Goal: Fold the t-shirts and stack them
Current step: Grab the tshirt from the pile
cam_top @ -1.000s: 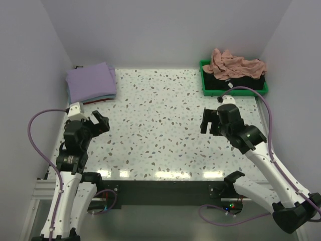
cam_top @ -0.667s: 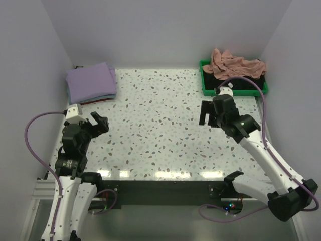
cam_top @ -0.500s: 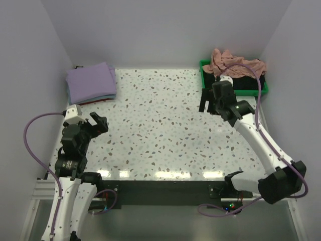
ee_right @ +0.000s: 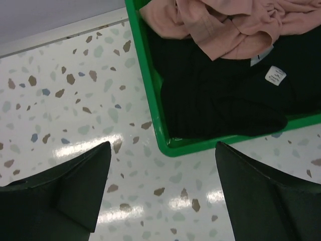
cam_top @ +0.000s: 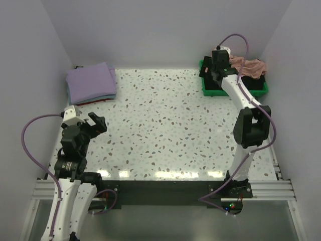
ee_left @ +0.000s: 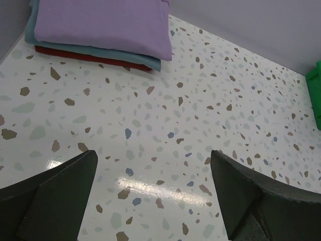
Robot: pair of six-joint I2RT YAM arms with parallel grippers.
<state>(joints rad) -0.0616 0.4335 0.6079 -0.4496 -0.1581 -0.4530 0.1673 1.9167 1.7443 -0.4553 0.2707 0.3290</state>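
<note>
A crumpled salmon-pink t-shirt (cam_top: 247, 66) (ee_right: 220, 25) lies on top of a black t-shirt (cam_top: 247, 83) (ee_right: 215, 95) in the green tray. At the back left a folded lavender t-shirt (cam_top: 91, 83) (ee_left: 100, 22) tops a stack, with teal and red folded layers under it. My right gripper (cam_top: 209, 73) (ee_right: 163, 143) hangs open over the tray's near left corner, holding nothing. My left gripper (cam_top: 99, 123) (ee_left: 154, 153) is open and empty above bare table, in front of the stack.
The green tray (cam_top: 208, 93) (ee_right: 150, 85) stands at the back right against the wall. White walls close the table on three sides. The right arm stretches far forward along the table's right side.
The right arm has swung from mid-table out to the tray at the back right. The left arm has stayed where it was. Both grippers stay open.
</note>
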